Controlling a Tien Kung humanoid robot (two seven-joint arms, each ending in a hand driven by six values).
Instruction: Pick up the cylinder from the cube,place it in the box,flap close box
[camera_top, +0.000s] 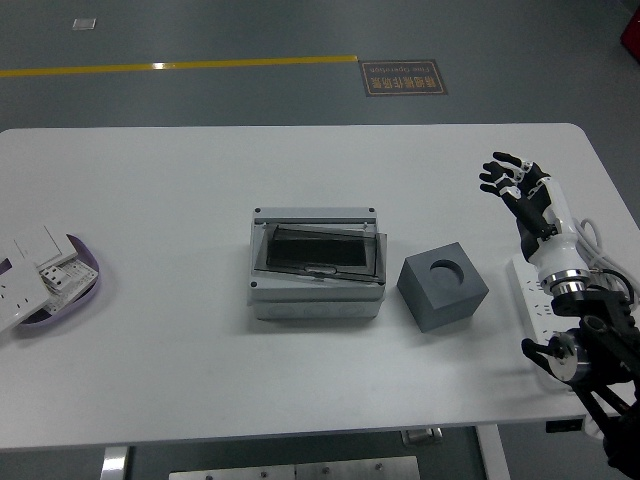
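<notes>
While its fingers fanned loose and held nothing, the right hand (515, 178) hung at three o'clock of the white worktop (180, 380), placed for a reach inward. At its eight o'clock sat the dark grey cube (443, 291), socket upward and seemingly empty; no cylinder showed anywhere. Beside it, the grey plastic box (317, 262) had its smoky flap (320, 250) down.

lab or workshop, grey floor (250, 95), yellow line (180, 66)
</notes>
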